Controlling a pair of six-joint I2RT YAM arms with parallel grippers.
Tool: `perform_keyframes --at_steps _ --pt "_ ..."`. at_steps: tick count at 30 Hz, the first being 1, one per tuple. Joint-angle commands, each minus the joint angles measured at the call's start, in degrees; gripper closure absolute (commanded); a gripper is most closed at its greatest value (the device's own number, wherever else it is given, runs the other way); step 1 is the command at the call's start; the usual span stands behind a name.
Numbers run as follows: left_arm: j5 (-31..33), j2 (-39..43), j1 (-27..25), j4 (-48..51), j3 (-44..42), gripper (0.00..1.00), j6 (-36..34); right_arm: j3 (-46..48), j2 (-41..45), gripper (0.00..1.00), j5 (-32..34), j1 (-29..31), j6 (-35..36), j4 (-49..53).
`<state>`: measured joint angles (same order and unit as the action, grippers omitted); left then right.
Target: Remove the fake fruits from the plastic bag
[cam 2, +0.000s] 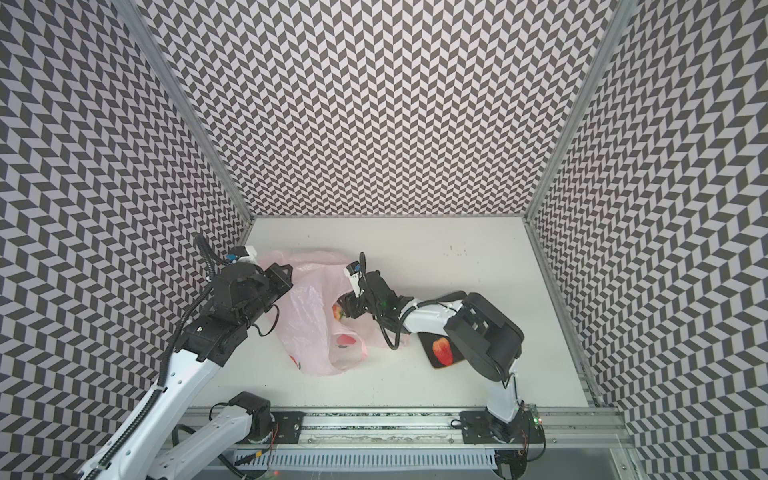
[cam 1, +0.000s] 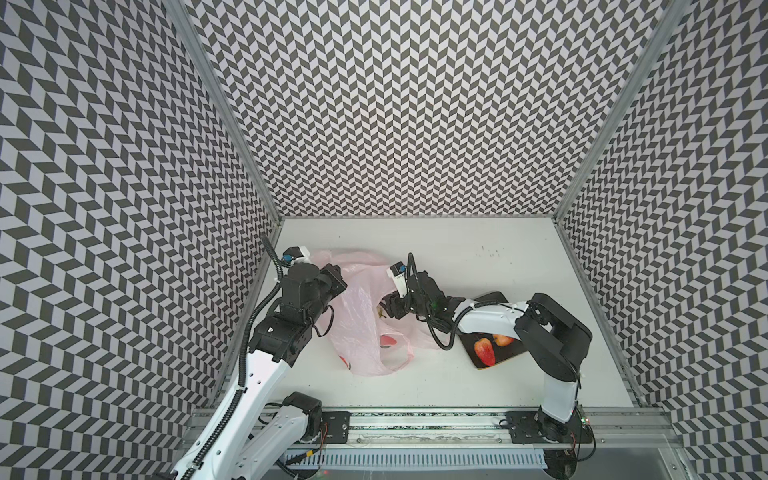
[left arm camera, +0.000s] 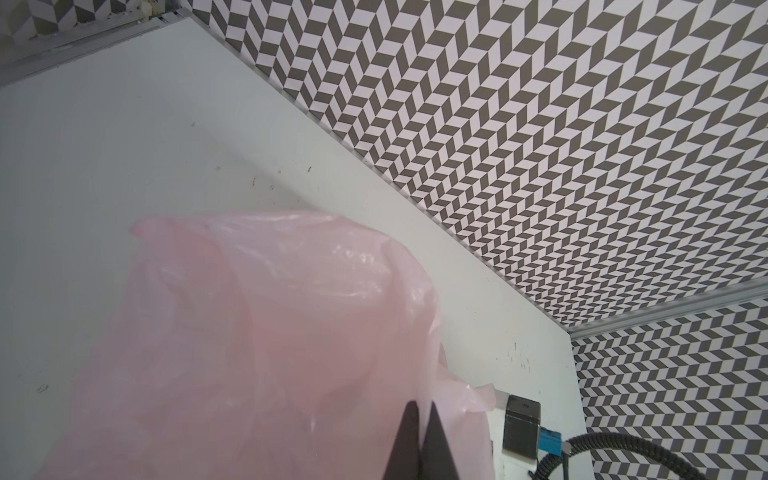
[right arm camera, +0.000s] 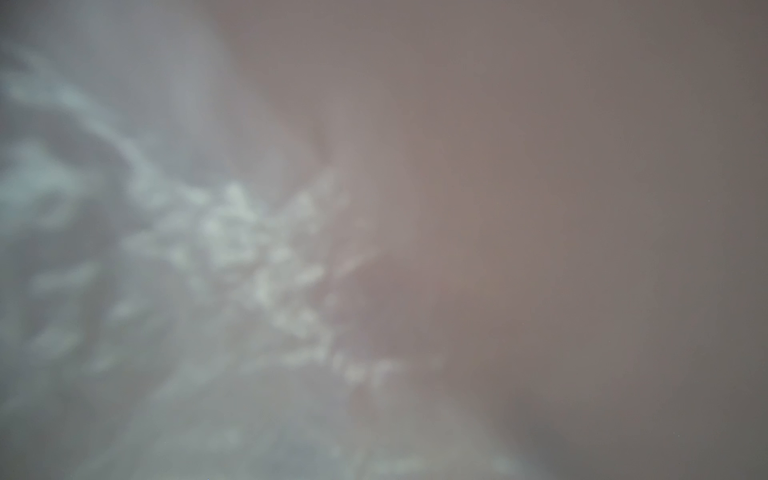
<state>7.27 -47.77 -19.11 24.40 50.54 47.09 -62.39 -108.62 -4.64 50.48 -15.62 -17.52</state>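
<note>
The pale-pink plastic bag [cam 1: 357, 320] [cam 2: 307, 332] lies crumpled on the white table, left of middle, with its mouth facing right. My left gripper [left arm camera: 423, 405] [cam 1: 337, 275] is shut on a fold of the bag's upper edge. My right gripper [cam 1: 384, 309] [cam 2: 345, 308] reaches into the bag's mouth. A small red-orange fake fruit [cam 2: 337, 311] shows just at its fingers. Whether those jaws are open I cannot tell. The right wrist view shows only blurred pink film [right arm camera: 540, 208]. A red strawberry [cam 1: 485, 351] and an apple [cam 1: 504, 340] lie outside the bag.
The strawberry and apple rest on a dark flat board [cam 1: 494, 300] right of the bag, partly under my right arm. Red printed marks [cam 1: 388, 340] show on the bag's front. Patterned walls [cam 1: 415, 124] close in three sides, and a metal rail [cam 1: 415, 419] runs along the front.
</note>
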Motion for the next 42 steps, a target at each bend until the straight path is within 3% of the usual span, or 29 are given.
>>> perform_keyframes --at_steps 1,5,9,14,27,35,42 --pt "-0.27 2.25 -2.23 -4.82 0.49 1.00 -3.90 0.50 1.30 0.36 0.66 -0.18 -0.55 -1.42" --pt "4.40 3.62 -2.86 -1.49 -0.79 1.00 -2.35 0.34 1.17 0.34 0.64 -0.21 -0.57 -1.39" --pt "6.28 3.90 -1.62 0.20 -5.59 1.00 4.42 0.38 0.54 0.29 -1.20 -0.17 -0.24 -0.73" --pt "2.27 3.90 1.03 -1.62 -10.88 1.00 7.90 0.11 -2.35 0.24 -5.24 -0.03 2.11 0.19" --pt "0.12 3.68 3.58 -0.68 -12.99 1.00 7.14 -6.56 -9.88 0.23 -8.85 1.35 9.20 4.31" --pt "0.20 3.80 3.81 -0.58 -13.52 1.00 7.14 -7.54 -11.75 0.31 -6.70 1.46 10.14 5.11" --pt "1.30 3.13 4.08 0.93 -13.07 1.00 8.12 -8.89 -11.25 0.48 -6.27 1.55 11.73 7.00"
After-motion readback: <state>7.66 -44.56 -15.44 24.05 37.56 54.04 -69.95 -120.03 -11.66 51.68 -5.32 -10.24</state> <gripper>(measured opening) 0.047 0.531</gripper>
